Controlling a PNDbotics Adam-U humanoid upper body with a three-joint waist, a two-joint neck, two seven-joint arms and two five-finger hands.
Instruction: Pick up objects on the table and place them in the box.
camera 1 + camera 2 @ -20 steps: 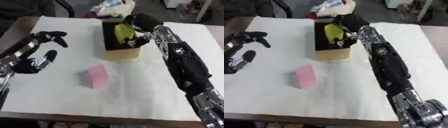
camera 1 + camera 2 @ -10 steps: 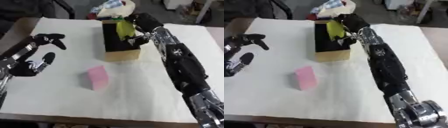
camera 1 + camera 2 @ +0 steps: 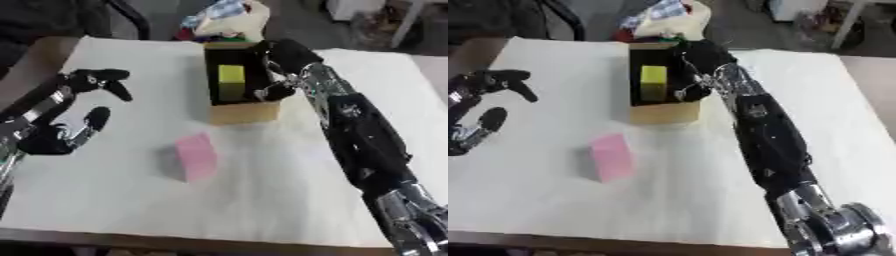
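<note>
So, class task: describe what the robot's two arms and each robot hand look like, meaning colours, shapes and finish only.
Both arms are mostly black with silver metal joints. The right arm is a long chain of bulky black segments ending in a black robot hand; silver shows near its wrist and at the lower end. The left robot hand has slim black fingers with rounded tips on a silver-and-black frame. No markings are readable.

My right robot hand [image 3: 278, 60] is reaching over the cardboard box [image 3: 243, 111], and blur is smearing its fingers, so I cannot tell whether they are curled. The box's near wall is leaving the lower part of the yellow block [image 3: 231, 79] in view. The right eye view's left edge is cutting off my left robot hand [image 3: 472, 131]. The clutter beyond the table [image 3: 289, 200] is blurring into unreadable shapes.
</note>
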